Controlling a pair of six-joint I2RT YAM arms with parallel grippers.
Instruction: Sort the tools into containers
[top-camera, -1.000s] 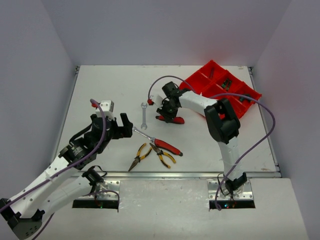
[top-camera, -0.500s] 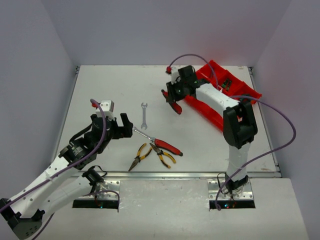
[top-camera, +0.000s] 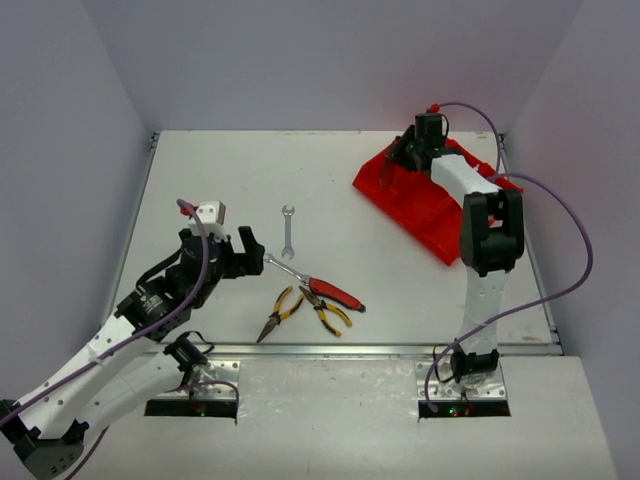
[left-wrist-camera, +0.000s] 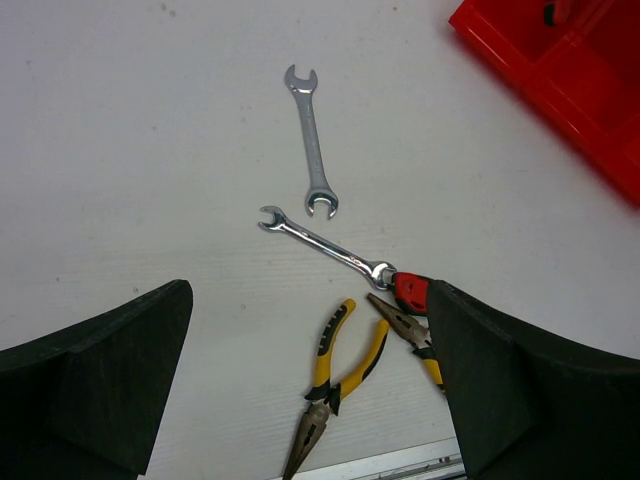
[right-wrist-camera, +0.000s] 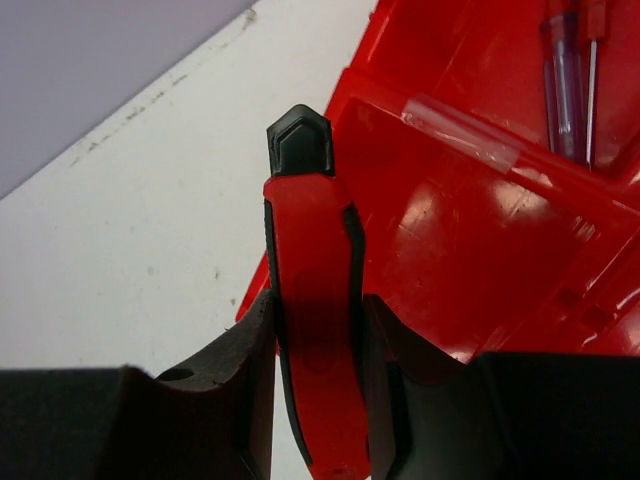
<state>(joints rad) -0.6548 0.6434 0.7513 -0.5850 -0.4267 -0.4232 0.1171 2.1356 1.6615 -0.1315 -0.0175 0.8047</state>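
My right gripper is shut on a red-handled tool with a black tip and holds it over the left end of the red divided tray, above a compartment. My left gripper stands open above the table, with nothing between its fingers. Beyond it lie a silver wrench, a second wrench, yellow-handled pliers, another yellow-handled pair and another red-handled tool.
Slim screwdrivers lie in a farther tray compartment. The tray's near wall is tall. The table's front edge runs just below the pliers. Walls close in the table on three sides.
My right arm has swung from the middle of the table to the far left end of the red tray, carrying the red-handled tool. The left arm has not moved.
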